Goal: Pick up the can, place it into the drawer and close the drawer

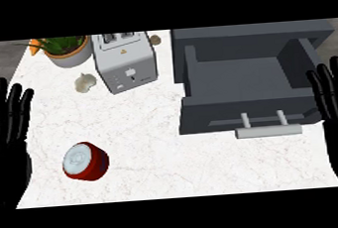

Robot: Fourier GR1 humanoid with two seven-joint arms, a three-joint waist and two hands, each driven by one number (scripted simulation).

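Both hands come into the head view from the lower corners, nearest the viewer. At the picture's left edge the left hand (5, 132) stands with its fingers straight and spread, pointing up the picture, holding nothing. At the right edge the right hand (336, 104) mirrors it, fingers straight and apart, just beside the outer wall of the drawer. Neither touches any object; they read as resting.

Outward from the left hand, the can (85, 161) lies on the white marbled counter (176, 170), near that hand but apart from it. It is red with a pale top and stands upright, its top seen from above. Farther right, the grey drawer (235, 76) stands pulled open, its inside bare as far as can be seen, and its pale bar handle (268, 130) projects toward the viewer.

At the far side of the counter a toaster (126, 61) stands left of the drawer, with a potted plant (64, 49) farther left and a small pale lump, perhaps garlic (85, 82), just in front of the pot.

By this layout, no step appears done: the can is unheld and well apart from the drawer. Picking it up, setting it inside and pushing the drawer shut all remain. The left hand looks better placed for the pick.
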